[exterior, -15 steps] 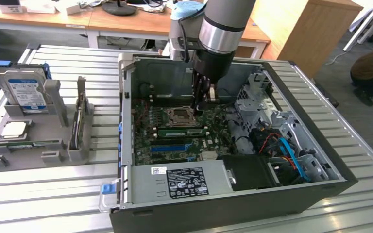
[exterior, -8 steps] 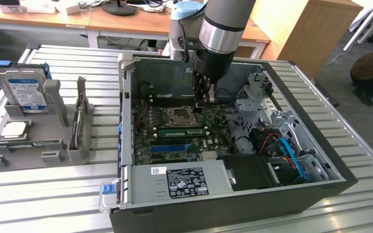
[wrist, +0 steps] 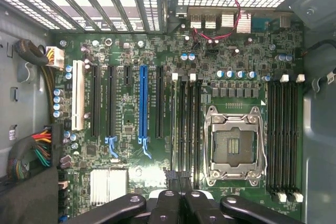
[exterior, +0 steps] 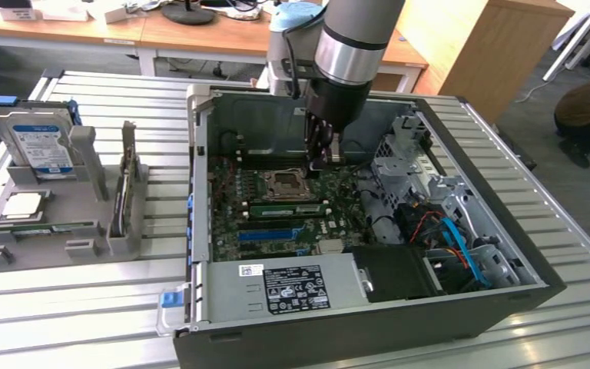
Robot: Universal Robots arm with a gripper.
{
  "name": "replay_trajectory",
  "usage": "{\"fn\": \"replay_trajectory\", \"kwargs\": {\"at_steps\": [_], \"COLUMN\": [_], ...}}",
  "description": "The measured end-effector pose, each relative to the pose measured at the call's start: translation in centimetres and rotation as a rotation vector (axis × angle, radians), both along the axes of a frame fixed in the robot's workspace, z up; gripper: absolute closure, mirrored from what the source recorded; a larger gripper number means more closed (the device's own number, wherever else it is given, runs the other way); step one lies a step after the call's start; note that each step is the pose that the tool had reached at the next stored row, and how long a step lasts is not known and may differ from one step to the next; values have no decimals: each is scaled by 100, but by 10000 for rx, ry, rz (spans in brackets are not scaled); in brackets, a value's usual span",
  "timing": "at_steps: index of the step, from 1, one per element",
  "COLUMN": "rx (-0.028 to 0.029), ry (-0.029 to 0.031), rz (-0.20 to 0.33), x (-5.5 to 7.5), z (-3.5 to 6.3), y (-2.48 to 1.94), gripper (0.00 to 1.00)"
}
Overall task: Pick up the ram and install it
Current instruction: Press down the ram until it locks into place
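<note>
One gripper [exterior: 324, 161], fingers [wrist: 167, 203] pressed together, hovers over the motherboard [wrist: 131, 119].
Ram [exterior: 285, 207] just beyond the fingertips looks light, stiff and fragile; it is best pinched along its top edge.

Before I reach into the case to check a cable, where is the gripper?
In the exterior view the gripper is inside the open computer case, over the motherboard, close beside the CPU socket.

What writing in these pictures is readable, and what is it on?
No text reads clearly.
Black label on the power supply: print too small.
White sticker beside it: too small.
Label on the hard drive: blurred.
Markings on the motherboard: too small.
</note>
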State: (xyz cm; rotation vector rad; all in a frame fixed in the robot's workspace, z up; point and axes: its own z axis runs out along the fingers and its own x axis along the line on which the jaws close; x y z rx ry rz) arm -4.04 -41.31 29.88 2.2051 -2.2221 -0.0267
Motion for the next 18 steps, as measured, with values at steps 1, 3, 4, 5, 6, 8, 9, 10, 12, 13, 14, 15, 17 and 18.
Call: {"fn": "replay_trajectory", "kwargs": {"at_steps": [1, 3, 4, 5, 6, 8, 9, 10, 12, 13, 14, 15, 17, 18], "rx": [0, 1, 0, 0, 0, 0, 0, 1, 1, 1, 1, 1, 0, 1], "ry": [0, 0, 0, 0, 0, 1, 0, 0, 0, 0, 0, 0, 0, 0], "rz": [0, 0, 1, 1, 2, 0, 1, 1, 0, 1, 1, 1, 0, 0], "x": [1, 3, 5, 8, 11, 27, 38, 49, 75, 90, 104, 116, 139, 151], "z": [0, 0, 0, 0, 0, 0, 0, 0, 0, 0, 0, 0, 0, 0], "y": [0, 0, 0, 0, 0, 0, 0, 0, 0, -1, -1, -1, -2, -3], "gripper": [89, 89, 89, 89, 89, 89, 89, 89, 89, 89, 89, 89, 89, 89]}}
